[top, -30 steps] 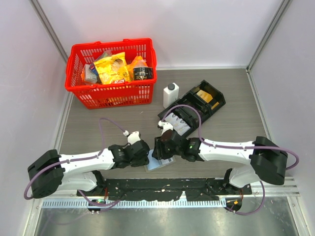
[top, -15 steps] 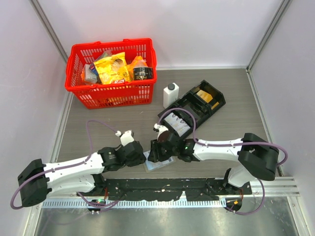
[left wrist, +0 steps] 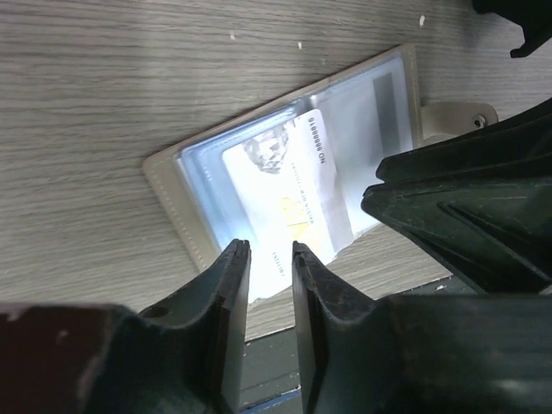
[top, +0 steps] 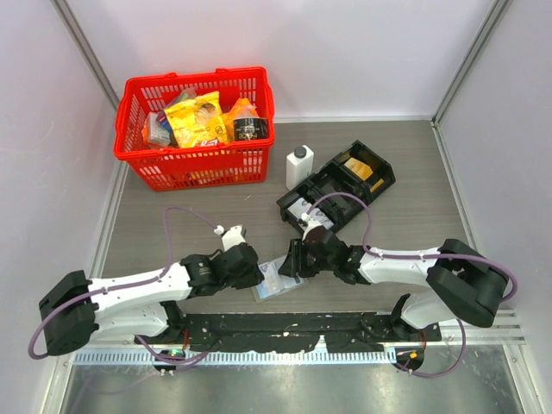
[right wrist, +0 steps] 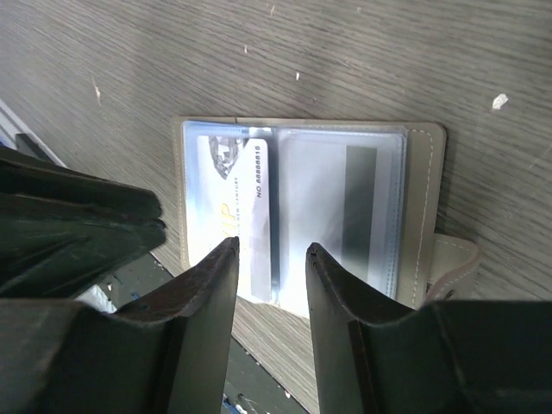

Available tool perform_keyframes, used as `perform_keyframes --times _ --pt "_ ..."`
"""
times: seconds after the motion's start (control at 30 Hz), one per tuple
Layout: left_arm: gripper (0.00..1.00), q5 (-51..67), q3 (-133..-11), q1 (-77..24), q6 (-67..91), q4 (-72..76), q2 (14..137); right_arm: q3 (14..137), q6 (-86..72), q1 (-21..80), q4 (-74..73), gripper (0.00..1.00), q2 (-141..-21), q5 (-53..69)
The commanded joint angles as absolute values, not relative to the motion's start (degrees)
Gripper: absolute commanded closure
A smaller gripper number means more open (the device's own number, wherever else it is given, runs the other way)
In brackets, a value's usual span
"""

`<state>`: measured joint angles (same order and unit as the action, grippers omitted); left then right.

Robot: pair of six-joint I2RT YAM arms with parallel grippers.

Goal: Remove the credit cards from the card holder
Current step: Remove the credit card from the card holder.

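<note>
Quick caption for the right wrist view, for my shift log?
Right gripper, jaws apart, poised over the card holder lying open on the table, a white card in one clear sleeve.

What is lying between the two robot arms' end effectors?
The open card holder lies flat between the left end effector and the right end effector, with a card showing inside. The top view shows it.
</note>
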<state>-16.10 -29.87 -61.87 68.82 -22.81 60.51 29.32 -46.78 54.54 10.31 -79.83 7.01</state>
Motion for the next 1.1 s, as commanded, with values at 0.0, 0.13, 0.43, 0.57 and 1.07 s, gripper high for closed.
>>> perform_keyframes --times 0.0,0.13,0.43,0.57,1.07 --pt "0.74 -13.8 -31.7 -62.1 67.0 -15.7 65.3 27.7 -48.4 52.9 18.8 0.58 -79.2 11.3" --pt "0.81 -13.1 -29.7 -62.1 68.5 -14.4 68.0 26.2 -49.3 51.9 22.1 0.59 -80.6 13.3" --pt "0.84 -14.9 -27.1 -62.1 71.1 -17.0 66.2 26.2 -49.7 51.3 25.5 0.60 -85.3 16.3" --pt "0.84 -14.8 -25.8 -62.1 72.0 -17.2 65.8 25.9 -50.2 50.7 27.2 0.61 -86.8 17.6" --pt "0.84 -14.3 -24.2 -62.0 73.2 -16.1 65.6 27.3 -50.6 50.5 30.2 0.68 -92.4 21.1"
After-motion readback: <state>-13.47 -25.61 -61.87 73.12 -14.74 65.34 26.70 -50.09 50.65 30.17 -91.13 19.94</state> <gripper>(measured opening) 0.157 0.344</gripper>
